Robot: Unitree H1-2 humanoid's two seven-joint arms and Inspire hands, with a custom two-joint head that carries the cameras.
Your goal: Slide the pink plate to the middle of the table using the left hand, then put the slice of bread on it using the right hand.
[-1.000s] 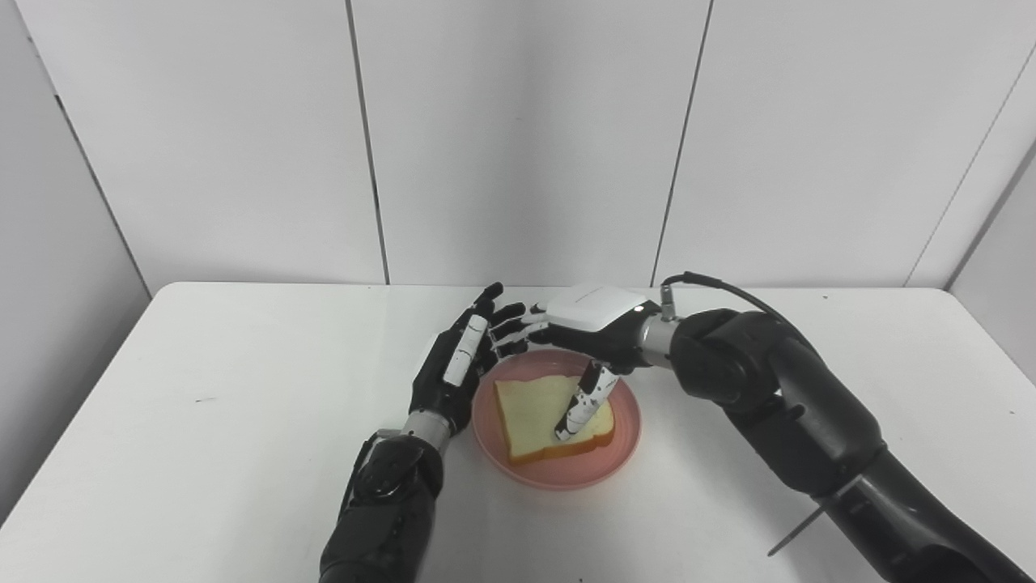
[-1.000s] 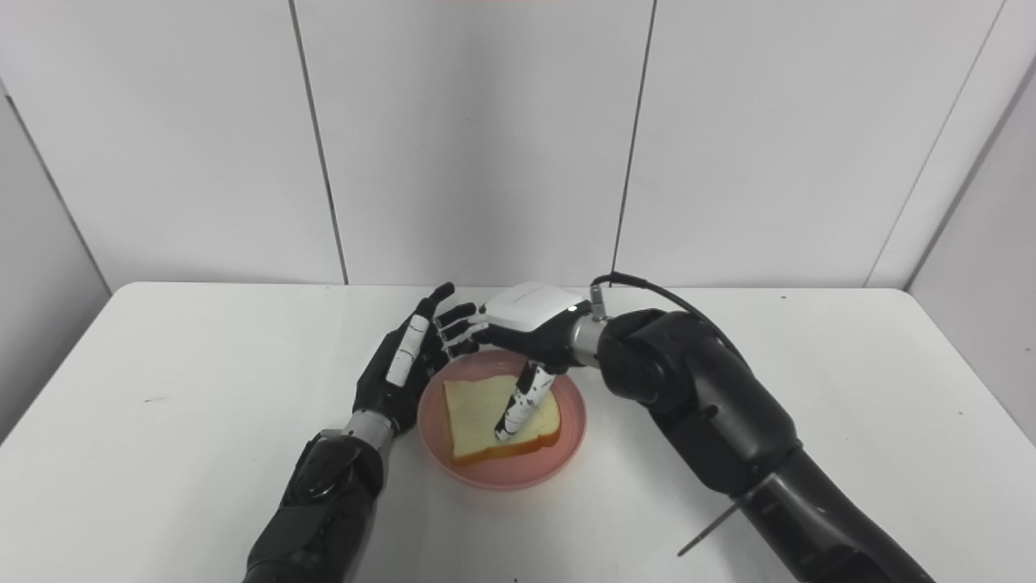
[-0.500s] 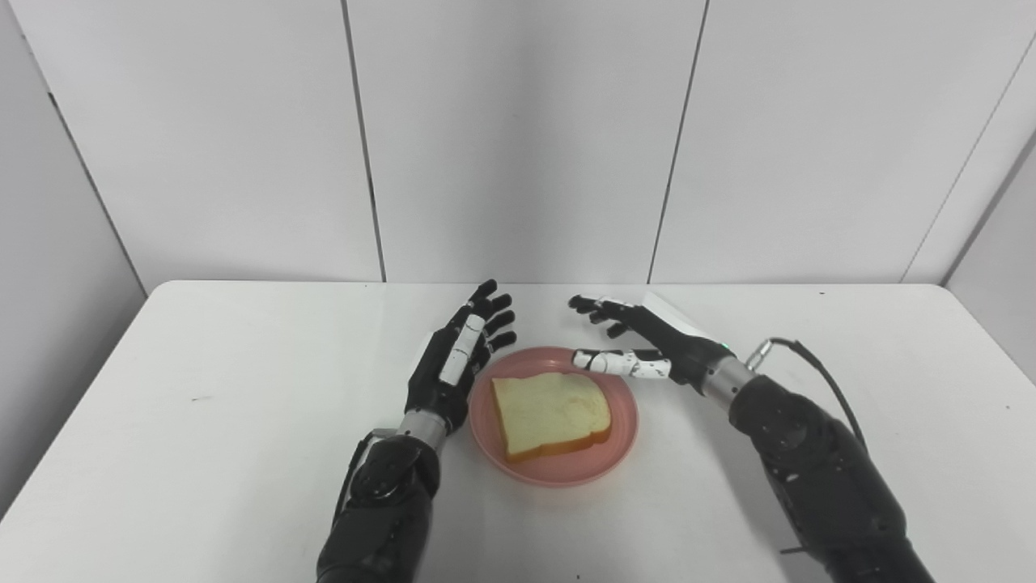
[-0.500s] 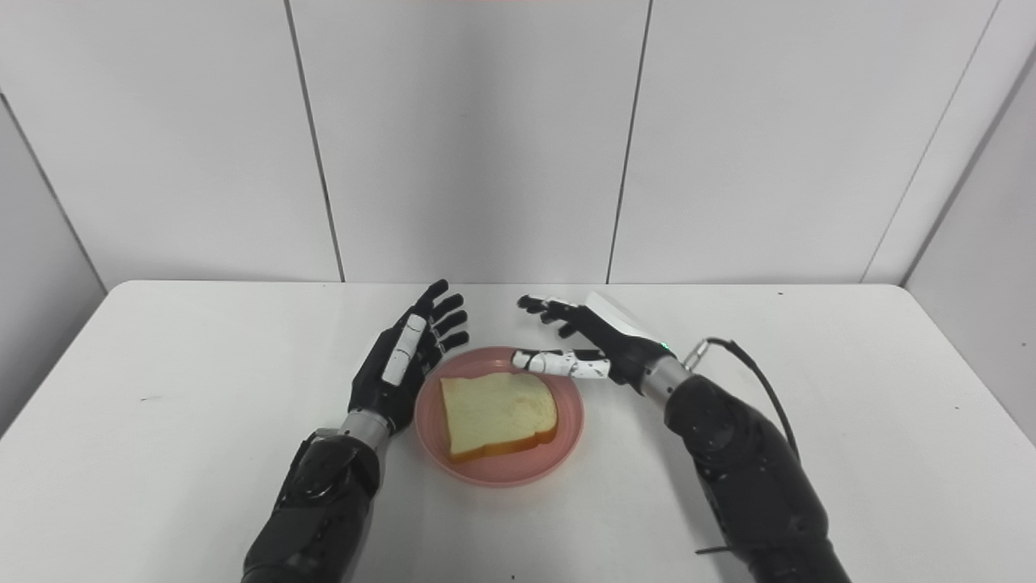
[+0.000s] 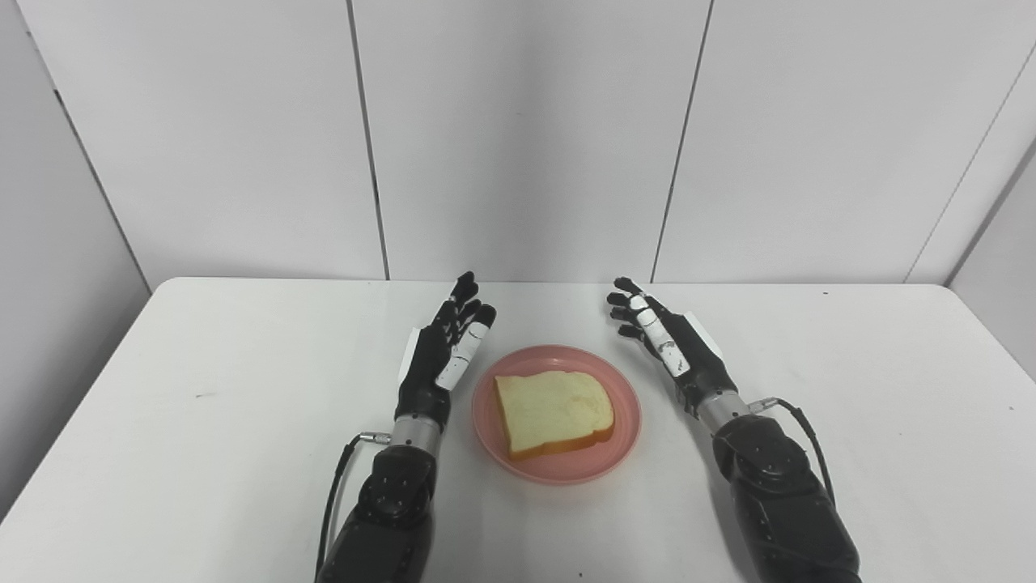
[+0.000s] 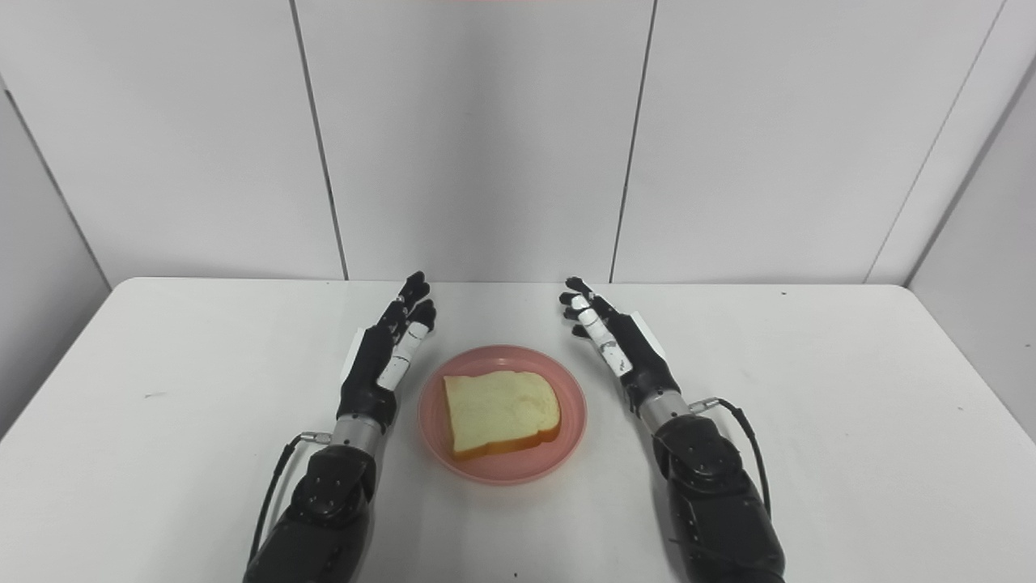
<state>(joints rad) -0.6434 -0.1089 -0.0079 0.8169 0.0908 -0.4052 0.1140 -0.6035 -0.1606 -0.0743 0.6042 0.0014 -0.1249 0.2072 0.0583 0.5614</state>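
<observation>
Even, diffuse overhead lighting; both views are bright and sharply focused throughout. The white table (image 5: 202,453) shows no glare, only soft, faint shadows beneath the plate (image 5: 623,437) and beside each forearm. The wall panels (image 5: 518,138) darken slightly toward the corners, and their seams lean outward at the edges.

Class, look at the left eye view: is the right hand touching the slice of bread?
No. The right hand is open beside the pink plate, apart from the slice of bread lying on it.

Two head cameras side by side — looking down, sharing the table (image 5: 202,389).
</observation>
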